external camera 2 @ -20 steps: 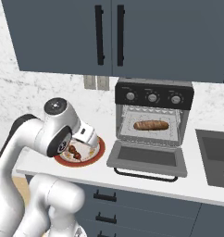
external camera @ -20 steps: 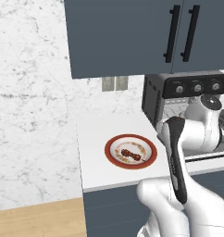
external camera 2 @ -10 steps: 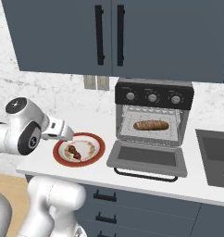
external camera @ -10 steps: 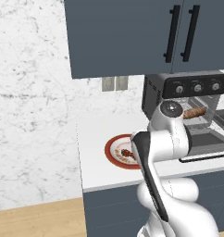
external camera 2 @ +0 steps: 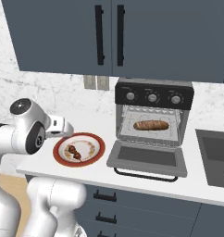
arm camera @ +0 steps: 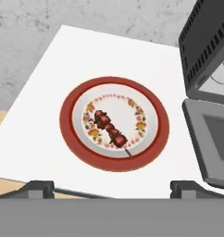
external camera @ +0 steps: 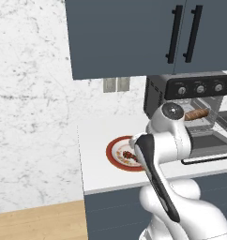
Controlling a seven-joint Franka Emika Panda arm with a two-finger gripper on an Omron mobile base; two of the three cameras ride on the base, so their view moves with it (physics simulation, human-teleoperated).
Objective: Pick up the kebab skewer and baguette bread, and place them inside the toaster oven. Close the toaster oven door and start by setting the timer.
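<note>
The kebab skewer lies on a red-rimmed plate on the white counter, also seen as the skewer on the plate and the skewer. My gripper hangs open above the plate's near edge with nothing between its fingertips; in the right base view the gripper sits just above the plate's left side. The baguette bread rests on the rack inside the toaster oven. The toaster oven door lies dropped open. The baguette also shows behind my arm.
A sink is set in the counter right of the oven. Dark upper cabinets hang overhead. The counter's left edge drops to a wooden floor. The open door's handle reaches toward the counter's front edge.
My arm has swung left, away from the oven, and the hand has settled over the plate's left side. The jaws stayed open. Skewer and baguette have not moved.
</note>
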